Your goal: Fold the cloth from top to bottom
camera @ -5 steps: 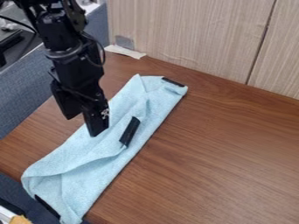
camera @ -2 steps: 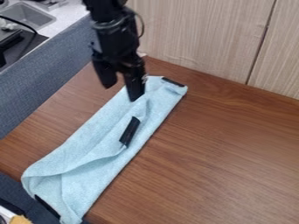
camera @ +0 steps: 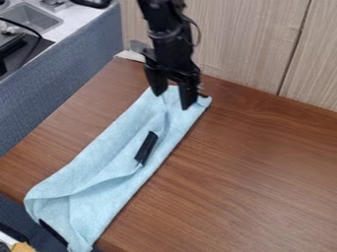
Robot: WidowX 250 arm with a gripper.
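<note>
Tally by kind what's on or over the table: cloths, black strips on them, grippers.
Cloths: 1
Black strips: 3 (middle strip, lower-left strip, top strip, partly hidden)
Grippers: 1
Total: 5

Brown table (camera: 243, 172): blue cloth (camera: 109, 155), perhaps a white strip (camera: 131, 56).

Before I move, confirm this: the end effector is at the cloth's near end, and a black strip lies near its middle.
Wrong end: the camera view shows the end effector at the far end of the cloth. A black strip does lie near its middle.
</note>
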